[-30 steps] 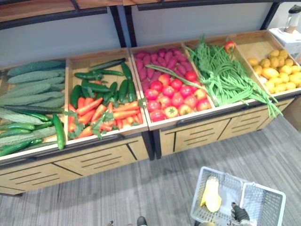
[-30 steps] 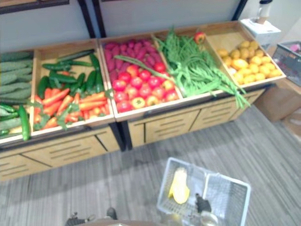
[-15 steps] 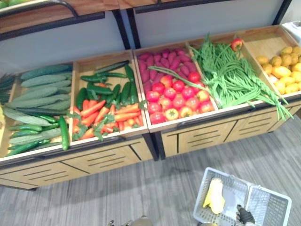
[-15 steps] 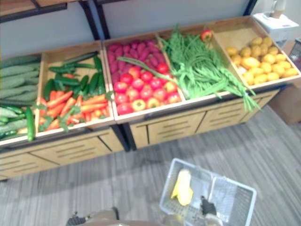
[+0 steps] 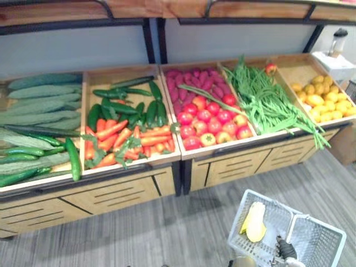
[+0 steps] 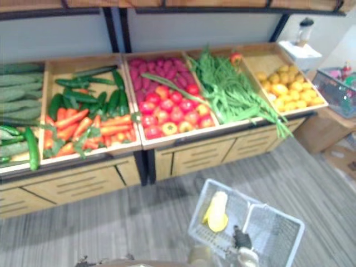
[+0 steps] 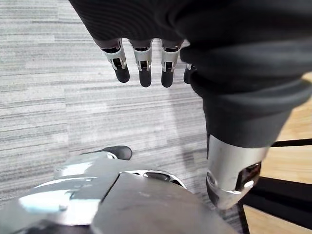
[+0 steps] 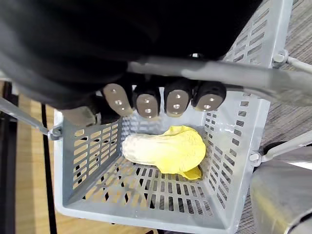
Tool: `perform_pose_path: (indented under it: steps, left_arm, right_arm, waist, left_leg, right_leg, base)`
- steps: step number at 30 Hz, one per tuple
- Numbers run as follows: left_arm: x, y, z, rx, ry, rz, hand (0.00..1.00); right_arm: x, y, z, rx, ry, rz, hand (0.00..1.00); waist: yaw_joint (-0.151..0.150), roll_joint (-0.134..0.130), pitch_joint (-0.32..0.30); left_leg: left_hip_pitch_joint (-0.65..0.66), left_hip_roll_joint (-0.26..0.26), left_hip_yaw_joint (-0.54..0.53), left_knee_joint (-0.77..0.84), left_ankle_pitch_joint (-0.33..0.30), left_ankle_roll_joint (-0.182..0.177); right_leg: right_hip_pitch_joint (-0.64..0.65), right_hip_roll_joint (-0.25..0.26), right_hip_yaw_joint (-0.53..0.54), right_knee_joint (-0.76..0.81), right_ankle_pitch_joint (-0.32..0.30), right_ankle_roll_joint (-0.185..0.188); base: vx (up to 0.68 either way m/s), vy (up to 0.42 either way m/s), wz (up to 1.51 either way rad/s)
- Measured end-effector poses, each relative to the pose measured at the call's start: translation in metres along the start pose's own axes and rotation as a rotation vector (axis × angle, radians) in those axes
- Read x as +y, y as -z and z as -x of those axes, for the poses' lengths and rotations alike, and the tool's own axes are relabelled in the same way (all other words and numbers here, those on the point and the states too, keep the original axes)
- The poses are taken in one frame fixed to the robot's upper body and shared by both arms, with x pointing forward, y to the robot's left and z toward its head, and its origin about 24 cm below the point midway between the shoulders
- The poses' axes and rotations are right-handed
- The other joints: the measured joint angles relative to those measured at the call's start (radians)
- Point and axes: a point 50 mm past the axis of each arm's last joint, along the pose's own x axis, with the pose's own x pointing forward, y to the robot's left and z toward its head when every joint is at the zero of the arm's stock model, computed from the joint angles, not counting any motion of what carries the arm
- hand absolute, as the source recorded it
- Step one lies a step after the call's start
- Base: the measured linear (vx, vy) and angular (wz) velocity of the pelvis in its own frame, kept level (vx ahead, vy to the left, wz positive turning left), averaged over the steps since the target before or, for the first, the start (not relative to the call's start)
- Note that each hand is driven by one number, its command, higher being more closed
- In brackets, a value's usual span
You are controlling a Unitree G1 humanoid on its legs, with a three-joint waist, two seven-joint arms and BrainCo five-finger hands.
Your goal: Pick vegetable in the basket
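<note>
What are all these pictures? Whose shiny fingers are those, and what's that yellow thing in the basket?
These come from a walking robot with two hands. Two pictures are from cameras in its head, looking down at a wooden stand full of cucumbers, carrots, tomatoes and green beans. The other two are from cameras on its wrists. The right hand has its fingers curled round the handle of a pale basket. Inside lies a yellow-white leafy vegetable, maybe a cabbage. The left hand hangs open over the grey floor, holding nothing.
</note>
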Motion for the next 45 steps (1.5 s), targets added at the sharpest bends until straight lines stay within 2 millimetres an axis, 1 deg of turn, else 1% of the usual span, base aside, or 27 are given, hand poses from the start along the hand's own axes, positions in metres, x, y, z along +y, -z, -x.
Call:
perform_pose_path:
  steps: [2,3,4,5,6,7,8,9,10,12,13,15,18,20,21,23,27,29,32,34,35,37,39,40,41,42,45]
  left_arm:
    - [0.004,0.002,0.000,0.008,-0.012,0.009,0.00]
    - [0.005,0.003,0.000,0.012,-0.019,0.021,0.00]
    - [0.006,0.002,-0.001,0.011,-0.022,0.032,0.00]
    - [0.006,0.001,-0.001,0.009,-0.024,0.036,0.00]
    - [0.003,0.001,-0.001,0.014,-0.017,0.040,0.00]
    - [0.004,0.001,-0.001,0.016,-0.022,0.041,0.00]
    - [0.007,0.001,-0.001,0.015,-0.031,0.046,0.00]
    - [0.009,0.000,-0.002,0.013,-0.036,0.052,0.00]
    - [0.011,0.000,-0.002,0.017,-0.048,0.080,0.00]
    - [-0.005,0.003,0.001,0.032,-0.024,0.136,0.00]
    - [-0.007,0.002,0.002,0.031,-0.021,0.145,0.00]
    - [-0.015,0.006,0.004,0.045,-0.004,0.151,0.00]
    - [-0.017,0.008,0.005,0.049,0.001,0.148,0.00]
    - [-0.017,0.008,0.005,0.050,0.000,0.147,0.00]
    - [-0.017,0.009,0.005,0.051,-0.001,0.145,0.00]
    - [-0.015,0.008,0.005,0.046,-0.002,0.135,0.00]
    - [-0.011,0.004,0.003,0.028,-0.014,0.098,0.00]
    - [-0.009,-0.005,0.002,-0.005,-0.036,0.101,0.00]
    - [0.007,-0.050,0.002,-0.197,-0.157,0.135,0.00]
    - [0.027,-0.101,0.017,-0.445,-0.280,0.184,0.00]
    - [0.032,-0.112,0.023,-0.507,-0.308,0.196,0.00]
    - [0.057,-0.153,0.044,-0.721,-0.431,0.175,0.00]
    - [0.073,-0.174,0.057,-0.830,-0.517,0.136,0.00]
    - [0.077,-0.180,0.061,-0.861,-0.545,0.123,0.00]
    - [0.084,-0.192,0.069,-0.917,-0.601,0.103,0.00]
    - [0.090,-0.203,0.076,-0.966,-0.645,0.103,0.00]
    - [0.097,-0.226,0.089,-1.061,-0.705,0.091,0.00]
  right_arm:
    - [0.002,0.001,0.001,0.001,-0.006,0.005,1.00]
    - [0.002,0.001,0.001,0.000,-0.008,0.008,1.00]
    - [0.003,0.000,0.000,-0.001,-0.008,0.006,1.00]
    - [0.003,-0.002,0.000,-0.006,-0.007,0.001,1.00]
    - [0.004,-0.005,-0.001,-0.016,-0.004,-0.015,1.00]
    - [0.006,-0.004,-0.001,-0.006,-0.010,-0.015,1.00]
    - [0.011,-0.001,0.000,0.004,-0.024,-0.017,1.00]
    - [0.014,0.002,0.001,0.011,-0.028,-0.022,1.00]
    - [0.017,0.007,0.003,0.024,-0.035,-0.027,1.00]
    - [0.011,0.006,0.002,0.027,-0.021,-0.017,1.00]
    - [0.009,0.007,0.002,0.027,-0.017,-0.014,1.00]
    - [0.004,0.006,0.002,0.034,-0.006,-0.005,1.00]
    - [0.001,0.012,0.003,0.060,0.000,0.002,1.00]
    - [0.002,0.014,0.003,0.068,-0.007,0.024,1.00]
    - [0.002,0.015,0.004,0.070,-0.009,0.033,1.00]
    - [0.002,0.017,0.004,0.078,-0.009,0.038,1.00]
    - [0.002,0.018,0.004,0.085,-0.010,0.039,1.00]
    - [0.001,0.021,0.006,0.090,-0.006,0.039,1.00]
    - [-0.002,0.024,0.007,0.084,0.006,0.038,1.00]
    - [-0.005,0.027,0.009,0.081,0.017,0.037,1.00]
    - [-0.007,0.027,0.010,0.079,0.021,0.038,1.00]
    - [-0.012,0.027,0.010,0.069,0.032,0.045,1.00]
    - [-0.018,0.025,0.010,0.059,0.045,0.055,1.00]
    - [-0.020,0.024,0.009,0.055,0.047,0.059,1.00]
    - [-0.023,0.021,0.009,0.048,0.051,0.064,1.00]
    - [-0.023,0.020,0.008,0.042,0.050,0.066,1.00]
    - [-0.022,0.013,0.007,0.011,0.041,0.072,1.00]
  waist:
    - [-0.003,-0.007,-0.004]
    - [-0.004,-0.006,-0.005]
    - [-0.006,-0.006,-0.007]
    - [-0.007,-0.010,-0.006]
    - [-0.011,0.010,0.003]
    - [-0.022,0.017,0.001]
    - [-0.020,0.010,0.002]
    - [-0.020,-0.003,0.000]
    - [-0.021,-0.032,-0.002]
    - [-0.001,0.016,-0.016]
    - [0.001,0.020,-0.019]
    - [0.002,0.056,-0.028]
    - [0.003,0.064,-0.040]
    - [0.004,0.068,-0.045]
    - [0.003,0.061,-0.043]
    - [0.004,0.066,-0.052]
    - [0.002,0.047,-0.057]
    - [-0.002,0.045,-0.059]
    - [-0.001,0.046,-0.059]
    - [-0.001,0.054,-0.060]
    - [-0.002,0.057,-0.062]
    - [-0.011,0.068,-0.064]
    - [-0.022,0.078,-0.069]
    - [-0.023,0.082,-0.070]
    - [-0.023,0.089,-0.066]
    - [-0.024,0.090,-0.066]
    - [-0.027,0.089,-0.062]
  left_leg:
    - [0.009,-0.004,-0.010,-0.013,0.001,0.002]
    - [0.008,-0.003,-0.018,-0.023,0.005,0.006]
    - [0.007,-0.001,-0.025,-0.037,0.032,0.008]
    - [0.009,0.001,-0.029,-0.045,0.040,0.010]
    - [0.008,0.017,-0.038,-0.046,0.042,0.010]
    - [0.012,0.045,-0.046,-0.043,0.041,0.007]
    - [0.024,0.052,-0.049,-0.043,0.036,-0.003]
    - [0.030,0.048,-0.048,-0.042,0.031,-0.012]
    - [0.048,0.035,-0.048,-0.043,0.016,-0.037]
    - [0.060,0.077,-0.037,-0.043,0.015,-0.051]
    - [0.060,0.084,-0.033,-0.044,0.018,-0.057]
    - [0.058,0.116,-0.020,-0.059,0.041,-0.087]
    - [0.059,0.138,-0.020,-0.079,0.055,-0.099]
    - [0.057,0.139,-0.020,-0.081,0.055,-0.099]
    - [0.056,0.135,-0.019,-0.087,0.055,-0.099]
    - [0.053,0.126,-0.019,-0.096,0.055,-0.099]
    - [0.038,0.099,-0.017,-0.097,0.054,-0.098]
    - [0.041,0.089,-0.017,-0.096,0.054,-0.098]
    - [0.041,0.085,-0.017,-0.095,0.054,-0.098]
    - [0.040,0.084,-0.017,-0.093,0.053,-0.096]
    - [0.041,0.083,-0.017,-0.092,0.052,-0.093]
    - [0.042,0.078,-0.013,-0.084,0.045,-0.084]
    - [0.043,0.072,-0.004,-0.075,0.034,-0.074]
    - [0.045,0.070,0.005,-0.075,0.031,-0.072]
    - [0.047,0.067,0.012,-0.074,0.023,-0.069]
    - [0.047,0.064,0.025,-0.072,0.020,-0.068]
    - [0.035,0.060,0.068,-0.057,0.006,-0.068]
  right_leg:
    - [0.006,-0.004,-0.009,-0.008,0.001,0.001]
    - [0.008,-0.004,-0.026,-0.025,0.001,0.001]
    - [0.007,-0.004,-0.037,-0.021,0.004,0.002]
    - [-0.015,-0.004,-0.033,0.015,0.018,-0.007]
    - [-0.033,0.010,-0.031,-0.004,-0.042,-0.006]
    - [-0.012,0.050,-0.028,-0.136,-0.102,-0.005]
    - [0.003,0.074,-0.016,-0.267,-0.081,0.012]
    - [0.014,0.078,-0.004,-0.325,-0.052,0.023]
    - [0.042,0.073,0.012,-0.369,-0.016,0.033]
    - [0.057,0.119,-0.002,-0.379,-0.047,0.019]
    - [0.059,0.124,-0.010,-0.385,-0.062,0.014]
    - [0.073,0.154,-0.043,-0.413,-0.068,0.007]
    - [0.097,0.176,-0.069,-0.455,-0.069,0.005]
    - [0.113,0.179,-0.079,-0.486,-0.059,0.005]
    - [0.121,0.178,-0.081,-0.508,-0.049,0.009]
    - [0.133,0.178,-0.082,-0.545,-0.027,0.015]
    - [0.151,0.161,-0.077,-0.616,0.020,0.025]
    - [0.164,0.153,-0.076,-0.634,0.034,0.027]
    - [0.166,0.151,-0.074,-0.637,0.034,0.027]
    - [0.166,0.150,-0.072,-0.637,0.035,0.026]
    - [0.166,0.149,-0.072,-0.637,0.035,0.027]
    - [0.175,0.145,-0.065,-0.637,0.036,0.028]
    - [0.178,0.139,-0.058,-0.640,0.038,0.031]
    - [0.177,0.137,-0.053,-0.643,0.040,0.034]
    - [0.175,0.136,-0.043,-0.646,0.046,0.034]
    - [0.167,0.135,-0.029,-0.649,0.052,0.035]
    - [0.132,0.138,0.015,-0.651,0.067,0.035]
  base:
    - [0.08,0.033,0.09]
    - [0.16,-0.004,0.09]
    - [0.12,-0.014,0.07]
    - [0.12,-0.044,0.13]
    - [0.10,-0.081,0.16]
    - [0.19,-0.192,0.23]
    - [0.15,-0.162,0.18]
    - [0.17,-0.209,0.22]
    - [0.13,-0.197,0.07]
    - [0.16,-0.245,-0.05]
    - [0.13,-0.191,0.01]
    - [0.11,-0.189,0.19]
    - [0.03,-0.090,0.22]
    - [0.02,-0.031,0.11]
    - [0.01,0.012,0.07]
    - [0.01,0.032,0.04]
    - [0.02,0.051,0.01]
    - [0.04,0.042,0.01]
    - [0.00,0.000,0.00]
    - [0.00,0.000,0.00]
    - [0.00,0.000,0.00]
    - [-0.02,0.013,-0.04]
    - [-0.01,0.022,-0.06]
    - [-0.01,0.027,-0.16]
    - [-0.02,0.027,-0.24]
    - [-0.02,0.027,-0.29]
    - [-0.02,0.009,-0.43]
